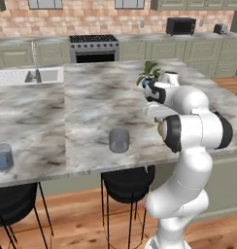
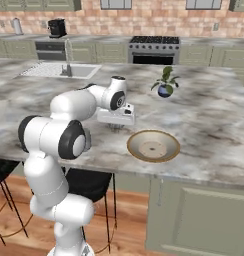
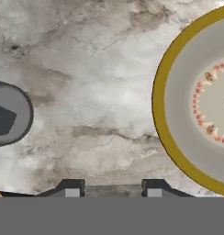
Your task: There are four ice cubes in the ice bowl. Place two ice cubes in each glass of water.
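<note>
1. The marble counter was the biggest thing. It held the ice bowl, two water glasses and a small plant pot farther back.
2. The white arm reached out low over the counter, w/ the gripper hanging between the near glass and the bowl, not touching either.
3. The ice bowl sat just to the right of the gripper, near the counter's front edge. In the right base view and the hand view its inside looked bare, no pale blue ice cubes that I could see.
4. The near glass of water stood to the left of the arm. In the hand view it had a dark blocky shape in it, maybe ice, can't be sure.
5. The far glass of water was well apart, at the left end of the counter. Too small to tell what was in it.
6. The fingertips were set apart, a middling gap, w/ a clear ice cube held between them.
7. My guess: the job looked close to done. To do this step well, lift the hand straight up, keep clear of the glass rim and the bowl rim, then put the cube in the glass that still needs it and check both glasses for two cubes each before stopping.
</note>
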Available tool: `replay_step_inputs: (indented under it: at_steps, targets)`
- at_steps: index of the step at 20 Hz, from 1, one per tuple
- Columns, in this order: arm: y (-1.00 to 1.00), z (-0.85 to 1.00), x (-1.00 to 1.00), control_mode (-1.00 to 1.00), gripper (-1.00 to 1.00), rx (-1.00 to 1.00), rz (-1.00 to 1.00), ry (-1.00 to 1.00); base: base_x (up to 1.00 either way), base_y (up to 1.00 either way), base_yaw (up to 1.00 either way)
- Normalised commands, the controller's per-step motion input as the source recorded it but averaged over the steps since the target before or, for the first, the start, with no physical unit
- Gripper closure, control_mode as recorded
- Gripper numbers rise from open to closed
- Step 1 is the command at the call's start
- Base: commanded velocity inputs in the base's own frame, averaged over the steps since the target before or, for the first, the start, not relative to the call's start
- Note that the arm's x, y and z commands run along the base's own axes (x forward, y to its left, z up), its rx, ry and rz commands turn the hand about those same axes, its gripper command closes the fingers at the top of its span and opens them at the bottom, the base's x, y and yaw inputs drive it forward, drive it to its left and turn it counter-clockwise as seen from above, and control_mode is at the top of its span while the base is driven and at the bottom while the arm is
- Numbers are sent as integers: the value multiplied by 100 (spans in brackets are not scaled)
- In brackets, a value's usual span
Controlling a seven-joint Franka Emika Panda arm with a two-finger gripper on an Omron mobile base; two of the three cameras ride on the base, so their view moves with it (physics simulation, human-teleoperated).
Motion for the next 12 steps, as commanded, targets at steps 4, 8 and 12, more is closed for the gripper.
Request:
replay_step_inputs:
  at_steps: [4, 8, 12]
  targets:
    - [0, 0, 0, 100, 100, 0, 0, 0, -23, 99, -3]
    - [0, 0, 0, 100, 100, 0, 0, 0, 3, 96, -3]
    - [0, 0, 0, 100, 100, 0, 0, 0, 9, 84, 0]
